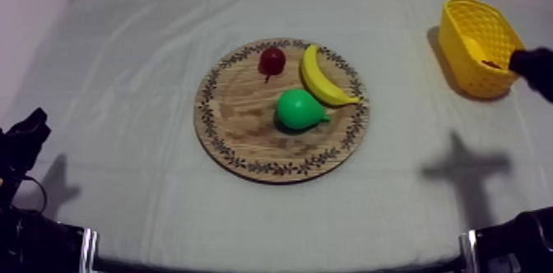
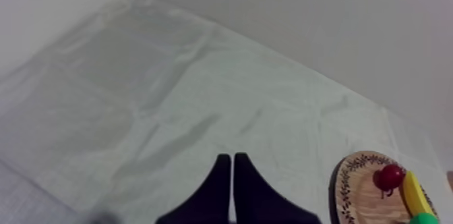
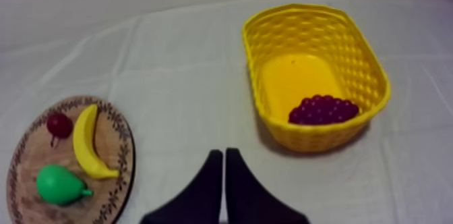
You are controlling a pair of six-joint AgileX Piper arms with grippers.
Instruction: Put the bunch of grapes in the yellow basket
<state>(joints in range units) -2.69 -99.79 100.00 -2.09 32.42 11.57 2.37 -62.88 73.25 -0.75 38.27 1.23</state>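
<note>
While the bunch of grapes [image 3: 323, 110] lies inside the yellow basket [image 3: 317, 12], against the wall nearest the right gripper [image 3: 224, 154], that gripper hangs near the basket with its fingers pressed together on nothing. Low at the left side of the table [image 1: 123, 87], the left gripper [image 2: 232, 158] also has its fingers together. On the wooden board [image 1: 247, 128] sit a pear [image 1: 299, 109], a banana [image 1: 322, 79] and a small red fruit [image 1: 272, 60], well apart from the basket.

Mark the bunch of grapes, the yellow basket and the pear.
bunch of grapes [image 3: 323, 110]: right wrist view, middle of the cluster.
yellow basket [image 3: 317, 136]: right wrist view, near outer wall.
pear [image 1: 298, 109]: top view, middle of its body.
</note>
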